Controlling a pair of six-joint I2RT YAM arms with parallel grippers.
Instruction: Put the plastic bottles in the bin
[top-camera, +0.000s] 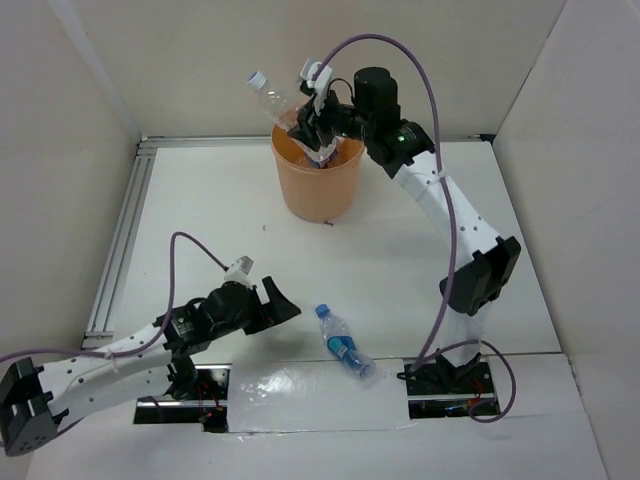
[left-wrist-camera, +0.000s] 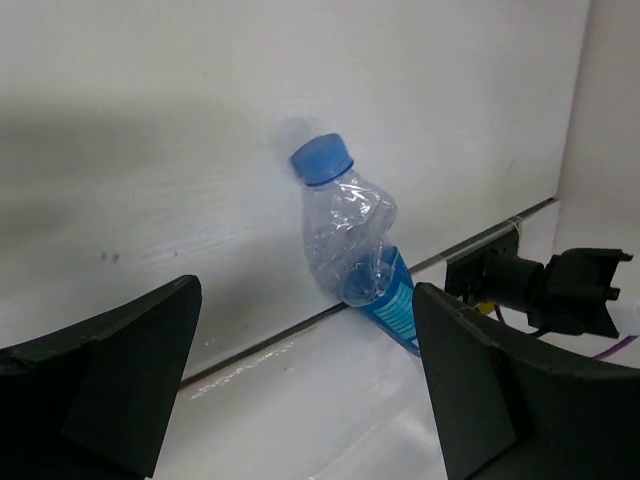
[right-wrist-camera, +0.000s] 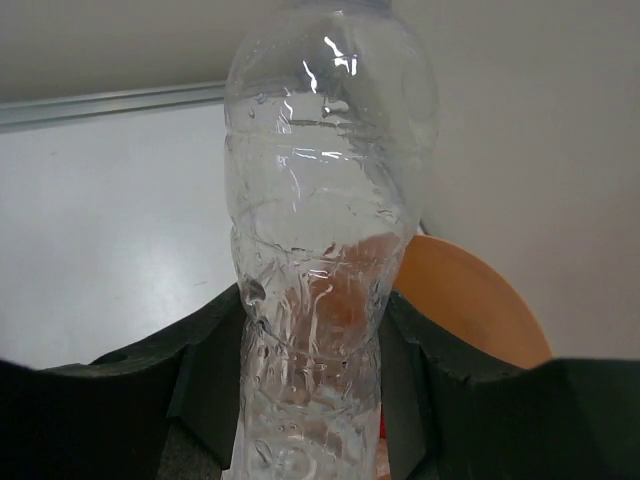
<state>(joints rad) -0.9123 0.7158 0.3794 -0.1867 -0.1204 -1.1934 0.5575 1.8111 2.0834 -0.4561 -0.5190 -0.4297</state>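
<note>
The pale-orange bin (top-camera: 320, 185) stands at the back middle of the table. My right gripper (top-camera: 308, 126) is over its rim, opening around a clear crumpled bottle (top-camera: 272, 96) with a white cap that sticks out up and to the left. In the right wrist view this bottle (right-wrist-camera: 325, 230) fills the middle between the fingers, with the bin (right-wrist-camera: 470, 300) behind it. A clear bottle with a blue cap and blue label (top-camera: 343, 345) lies on the table near the front. My left gripper (top-camera: 283, 303) is open, just left of it. In the left wrist view that bottle (left-wrist-camera: 355, 245) lies ahead of the open gripper (left-wrist-camera: 305, 390).
White walls enclose the table on three sides. An aluminium rail (top-camera: 120, 240) runs along the left edge. The right arm's base (top-camera: 445, 378) and cables sit at the front right, close to the lying bottle. A strip of clear tape (top-camera: 300, 395) lies along the front edge.
</note>
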